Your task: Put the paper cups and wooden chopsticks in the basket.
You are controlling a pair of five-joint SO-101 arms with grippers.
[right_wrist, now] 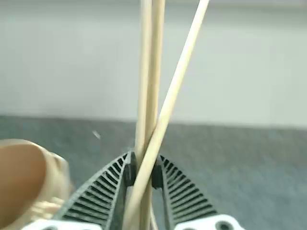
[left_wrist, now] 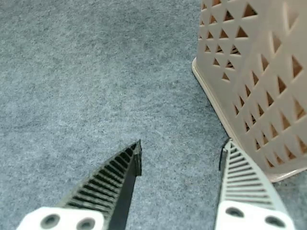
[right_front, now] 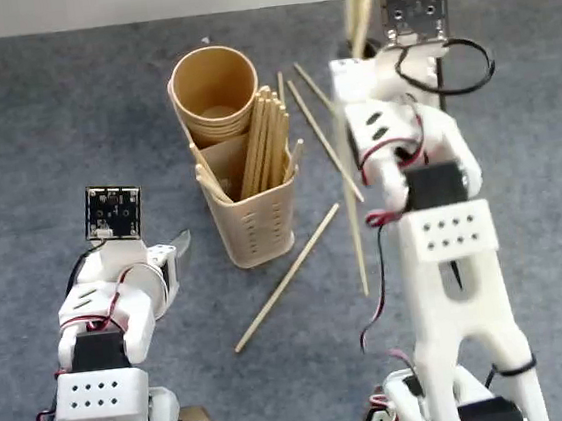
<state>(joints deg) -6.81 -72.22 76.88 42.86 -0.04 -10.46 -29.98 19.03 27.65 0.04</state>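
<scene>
Two arms: being shown side by side at the table, with the basket standing between them.
Right tool: its jaws are being pressed together on the held chopsticks, raised above the table beyond the basket's far right side.
Held chopsticks: three are being gripped, two upright and close together, and one slanting across them.
Left tool: its jaws are being held apart, low over the table, with one finger just beside the basket's wall.
Cups: being held stacked, mouth up, in the far end of the basket.
Stored chopsticks: being kept as a bundle leaning in the basket right beside the cups.
Loose chopsticks: being left flat on the table. One is lying slantwise off the basket's near right corner, and several more are lying between the basket and the right arm.
</scene>
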